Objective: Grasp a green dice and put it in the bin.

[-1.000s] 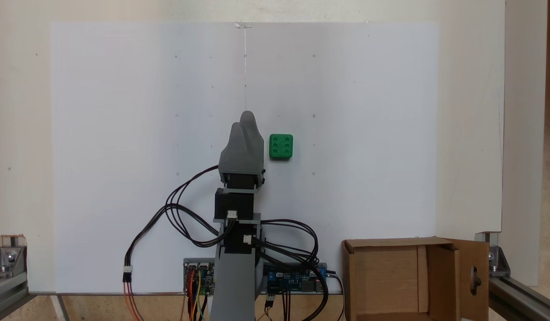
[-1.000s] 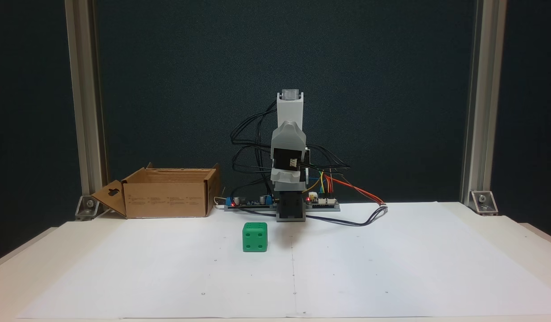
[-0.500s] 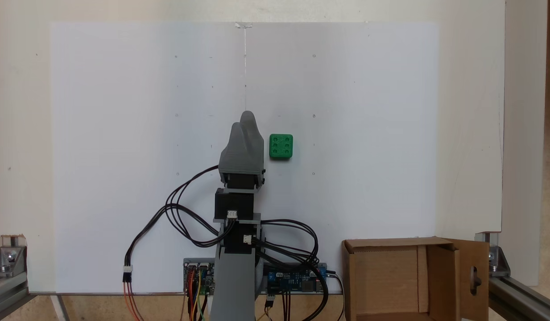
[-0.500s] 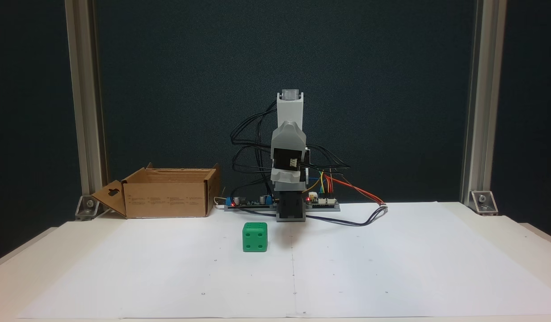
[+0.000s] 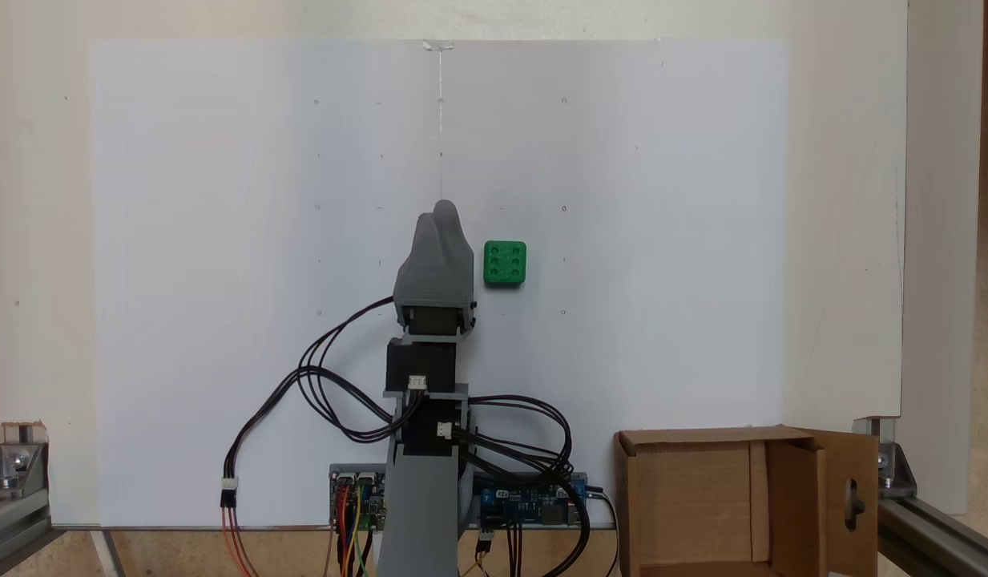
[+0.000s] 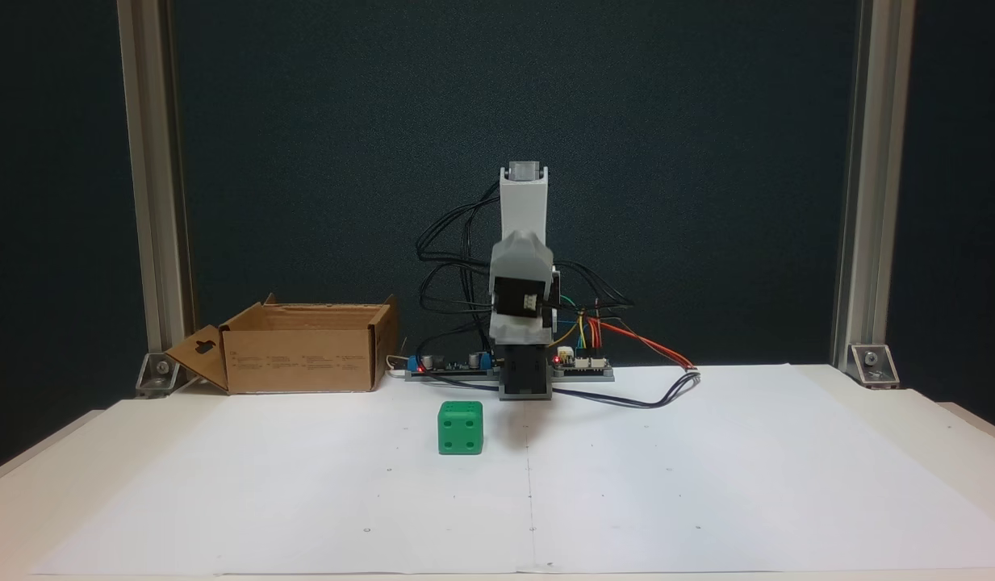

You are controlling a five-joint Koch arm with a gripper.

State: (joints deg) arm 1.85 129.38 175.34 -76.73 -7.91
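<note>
Fixed view from above: your gripper (image 5: 443, 210) sits just left of the dice (image 5: 505, 263), apart from it, jaws together, holding nothing. The bin (image 5: 798, 513) stands well apart at lower right.

Fixed front view: dice (image 6: 460, 428) on paper (image 6: 707, 484); bin (image 6: 303, 355) far left. You have everything left: grasp, carry, drop.

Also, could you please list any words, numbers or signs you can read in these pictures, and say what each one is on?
No text can be read.
Box: rows of small print on its front side, too small to read.
Green dice: only pips, six on top in the view from above, four on the side facing the other camera.
Circuit boards: any markings are too small to read.
</note>
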